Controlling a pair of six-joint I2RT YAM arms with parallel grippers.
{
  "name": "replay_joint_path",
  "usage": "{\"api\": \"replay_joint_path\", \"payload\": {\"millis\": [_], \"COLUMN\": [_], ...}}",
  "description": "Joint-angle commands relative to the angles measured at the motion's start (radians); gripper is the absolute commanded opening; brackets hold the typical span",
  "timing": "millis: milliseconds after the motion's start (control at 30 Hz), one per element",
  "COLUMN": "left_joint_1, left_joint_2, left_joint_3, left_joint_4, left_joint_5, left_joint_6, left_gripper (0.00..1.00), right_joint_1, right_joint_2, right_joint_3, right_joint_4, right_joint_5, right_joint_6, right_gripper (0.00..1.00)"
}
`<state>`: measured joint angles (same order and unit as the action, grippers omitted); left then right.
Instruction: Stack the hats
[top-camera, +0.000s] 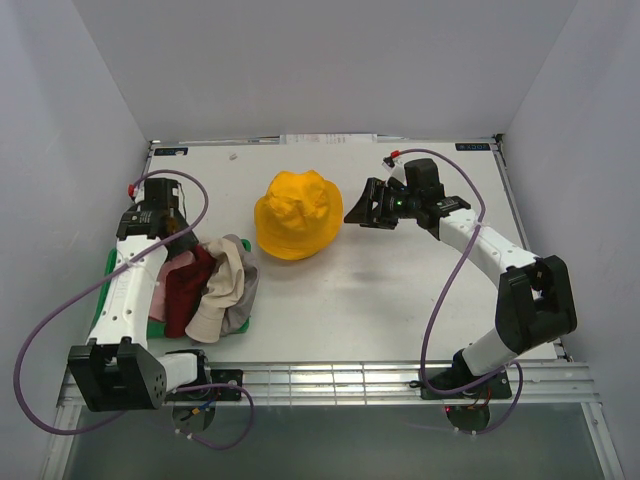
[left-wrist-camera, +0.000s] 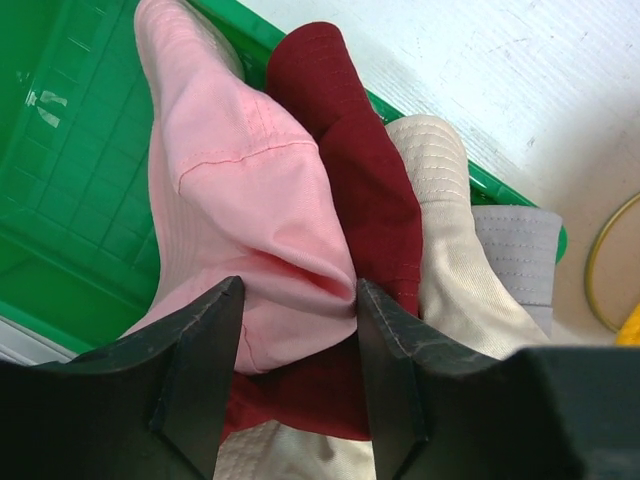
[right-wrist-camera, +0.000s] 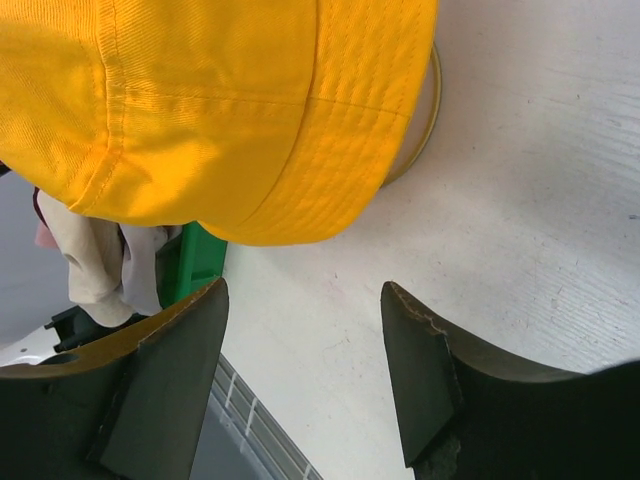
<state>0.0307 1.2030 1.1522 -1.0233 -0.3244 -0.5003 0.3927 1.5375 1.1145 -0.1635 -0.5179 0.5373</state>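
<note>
The yellow-orange hat (top-camera: 295, 213) sits crown-up on a stand at the table's middle; it fills the top of the right wrist view (right-wrist-camera: 220, 100). The pink hat (left-wrist-camera: 240, 180), dark red hat (left-wrist-camera: 350, 150), cream-beige hat (left-wrist-camera: 450, 230) and grey hat (left-wrist-camera: 515, 250) lie crumpled together on the green tray (left-wrist-camera: 70, 180) at the left. My left gripper (left-wrist-camera: 298, 290) is open, its jaws straddling a fold of the pink hat; in the top view it (top-camera: 188, 238) is over the pile's far end. My right gripper (right-wrist-camera: 305, 290) is open and empty, just right of the yellow hat (top-camera: 358, 212).
The gold wire stand's base ring (right-wrist-camera: 432, 110) shows under the yellow hat's brim, also in the left wrist view (left-wrist-camera: 595, 270). The tray's corner (right-wrist-camera: 195, 260) lies near the table's left edge. White walls enclose the table (top-camera: 400, 300) on three sides.
</note>
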Motion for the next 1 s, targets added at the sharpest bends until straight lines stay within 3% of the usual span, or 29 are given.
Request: {"api": "replay_joint_path", "payload": {"millis": [0,167,300,600,967], "left_joint_1": [0.006,0.006,0.006,0.005,0.003], "left_joint_2": [-0.002,-0.008,-0.017,-0.056,-0.008], "left_joint_3": [-0.014,-0.028,0.003,0.204,0.524], "left_joint_4": [0.019,0.022,0.006,-0.096,-0.135], "left_joint_5": [0.007,0.012,0.012,-0.025,-0.056], "left_joint_6": [0.014,0.032,0.063,0.095,0.083], "left_gripper": [0.58,0.34,0.00,0.00,0.00], "right_joint_1": [-0.005,-0.005,-0.005,0.005,0.020], "right_joint_2": [-0.025,-0.040,-0.045,-0.053,-0.086], "right_joint_3": [-0.008,-0.021,-0.025,0.045,0.128], "right_joint_4": [0.005,0.030,0.050,0.015,-0.053], "right_joint_5": [-0.025,-0.016,-0.014,0.004,0.044], "right_joint_6": [-0.014,0.012,0.046,0.056,0.050], "right_gripper": [0.68,0.65,0.63,0.57,0.59]}}
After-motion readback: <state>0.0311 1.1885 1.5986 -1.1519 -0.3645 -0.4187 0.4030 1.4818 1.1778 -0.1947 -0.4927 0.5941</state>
